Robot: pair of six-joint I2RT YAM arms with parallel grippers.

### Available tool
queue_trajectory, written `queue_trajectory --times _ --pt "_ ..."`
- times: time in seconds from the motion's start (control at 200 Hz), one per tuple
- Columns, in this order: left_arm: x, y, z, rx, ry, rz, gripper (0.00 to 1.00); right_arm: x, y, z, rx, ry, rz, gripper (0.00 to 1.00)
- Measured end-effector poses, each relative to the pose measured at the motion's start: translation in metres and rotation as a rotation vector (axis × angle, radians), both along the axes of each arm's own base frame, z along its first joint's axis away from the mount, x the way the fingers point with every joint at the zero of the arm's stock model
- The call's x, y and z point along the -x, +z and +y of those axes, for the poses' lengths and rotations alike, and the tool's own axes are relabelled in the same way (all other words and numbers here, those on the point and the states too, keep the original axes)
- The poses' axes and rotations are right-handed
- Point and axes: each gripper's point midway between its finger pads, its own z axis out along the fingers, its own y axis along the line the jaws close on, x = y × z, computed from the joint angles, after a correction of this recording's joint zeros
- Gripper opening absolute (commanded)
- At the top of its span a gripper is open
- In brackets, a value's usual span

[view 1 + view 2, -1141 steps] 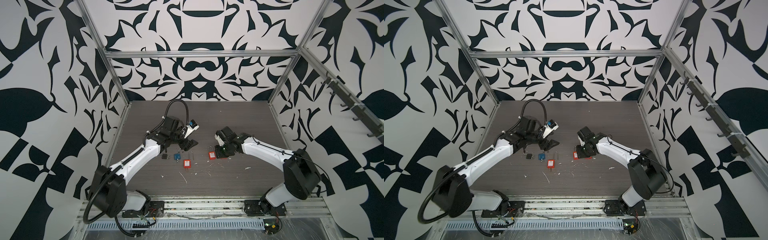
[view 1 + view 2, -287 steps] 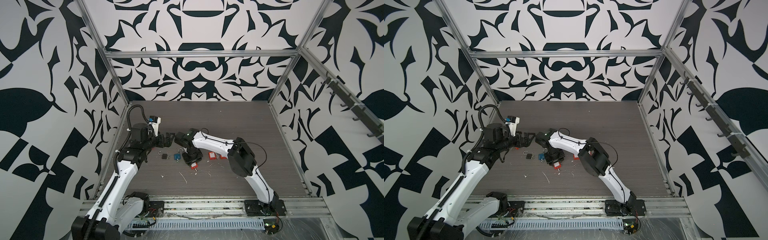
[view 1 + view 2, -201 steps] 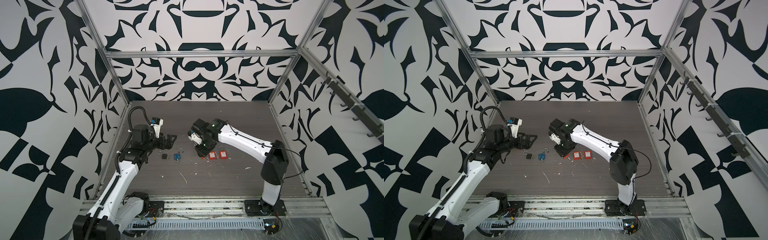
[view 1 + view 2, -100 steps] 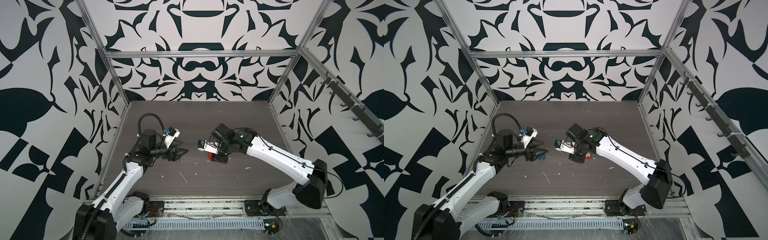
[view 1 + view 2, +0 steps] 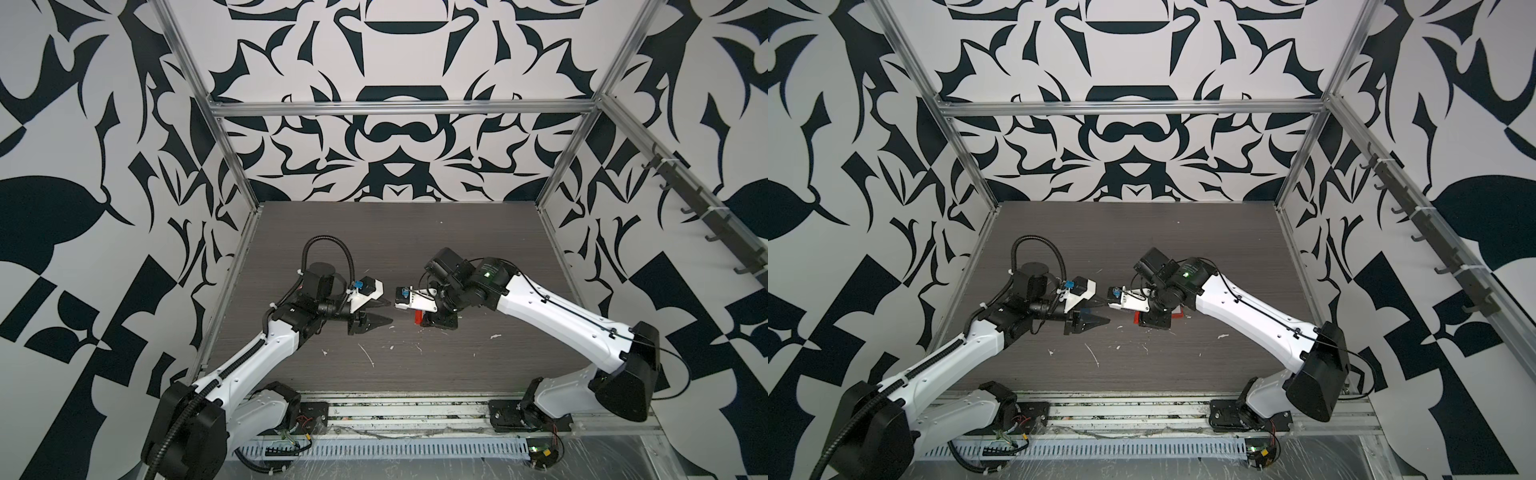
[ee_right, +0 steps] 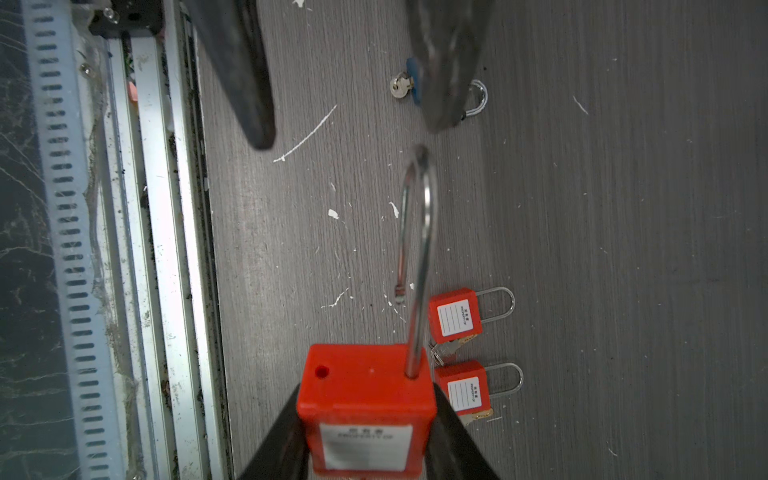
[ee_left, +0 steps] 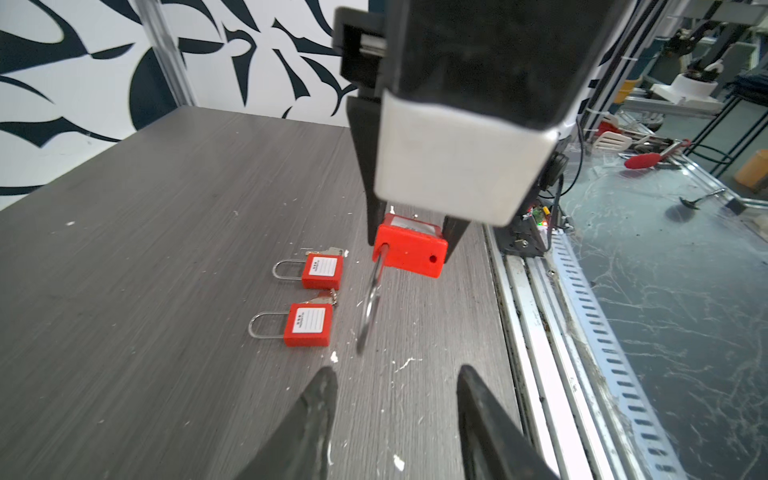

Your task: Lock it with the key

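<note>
A dark wood-grain table (image 5: 457, 249) is seen in both top views, enclosed by walls (image 5: 395, 62) printed in a black-and-white leaf pattern and framed by aluminium bars (image 5: 399, 109). A dark rail of hooks (image 5: 715, 218) is mounted along one side wall. The tabletop is speckled with white flecks (image 5: 366, 355), one of them a long streak. A slotted grey cable duct (image 5: 395, 449) is laid along the near edge. Beyond it, in the left wrist view, a red spatula (image 7: 644, 160) and an orange container (image 7: 754, 170) are seen.
</note>
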Motion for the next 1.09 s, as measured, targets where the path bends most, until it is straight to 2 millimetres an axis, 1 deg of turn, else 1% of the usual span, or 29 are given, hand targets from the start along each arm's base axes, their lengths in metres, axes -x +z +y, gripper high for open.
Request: queue_trajectory --times 0.185,0.4,0.495,0.54,0.655,0.695,0.81,0.87,0.895,0.91,0.98,1.095 --pt "-0.003 -0.001 -0.009 0.002 -0.005 -0.038 0.41 0.004 0.0 0.003 -0.004 0.021 0.002 0.24" --pt "-0.005 -0.003 -0.014 0.001 -0.009 -0.052 0.26 0.006 0.001 0.005 -0.009 0.034 0.005 0.23" --pt "-0.005 -0.003 -0.015 0.001 -0.01 -0.053 0.16 0.007 0.0 0.005 -0.008 0.035 0.005 0.23" --pt "-0.005 -0.003 -0.015 0.002 -0.01 -0.051 0.11 0.007 0.0 0.005 -0.008 0.036 0.004 0.24" --pt "-0.005 0.0 -0.016 0.009 -0.014 -0.05 0.0 0.006 0.0 0.004 -0.006 0.035 0.005 0.28" --pt "-0.005 0.001 -0.016 0.011 -0.017 -0.048 0.0 0.006 0.0 0.004 -0.004 0.034 0.004 0.33" --pt "-0.004 -0.001 -0.017 0.011 -0.026 -0.022 0.0 0.006 -0.001 0.004 0.0 0.031 0.005 0.54" --pt "-0.003 0.0 -0.018 0.015 -0.03 -0.007 0.0 0.005 -0.001 0.004 -0.001 0.033 0.0 0.72" --pt "-0.002 0.0 -0.018 0.017 -0.032 0.0 0.0 0.005 0.0 0.005 -0.004 0.032 0.0 0.74" --pt "-0.002 0.0 -0.018 0.018 -0.033 0.002 0.0 0.005 0.0 0.005 -0.004 0.028 -0.001 0.78" --pt "-0.002 0.003 -0.019 0.028 -0.03 0.009 0.0 0.003 0.003 0.007 -0.019 0.028 -0.013 0.81" --pt "-0.001 0.008 -0.02 0.052 -0.035 0.012 0.0 0.005 0.009 0.004 -0.045 0.033 -0.046 0.8"
